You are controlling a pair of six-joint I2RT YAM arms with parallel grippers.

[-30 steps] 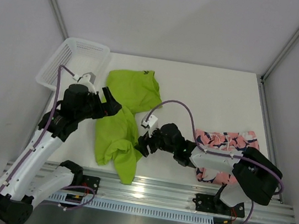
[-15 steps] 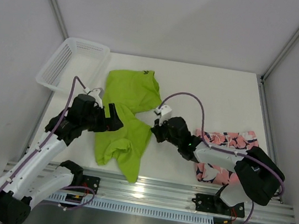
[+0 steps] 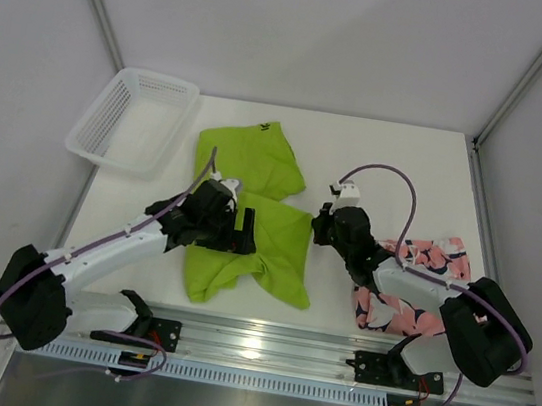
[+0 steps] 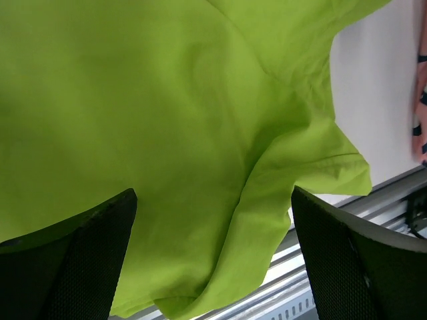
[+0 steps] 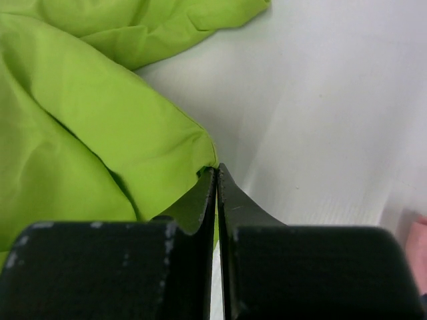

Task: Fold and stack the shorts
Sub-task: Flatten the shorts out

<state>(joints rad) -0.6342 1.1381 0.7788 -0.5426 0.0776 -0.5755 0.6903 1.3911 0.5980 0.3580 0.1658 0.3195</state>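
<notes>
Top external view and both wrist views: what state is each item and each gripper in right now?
lime green shorts: lying on the table, creased, not neatly folded.
pink printed shorts: bunched at the right, partly hidden by the right arm, held by no gripper.
left gripper: open, fingers spread over the green fabric.
right gripper: shut on a corner of the lime green shorts.
white mesh basket: upright, nothing in it.

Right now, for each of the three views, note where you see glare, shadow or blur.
Top external: glare on the metal rail. Left wrist: the left end effector looks dark, the green shorts brightly lit. Right wrist: the right end effector blurs near the lens; shorts shadow the table.
</notes>
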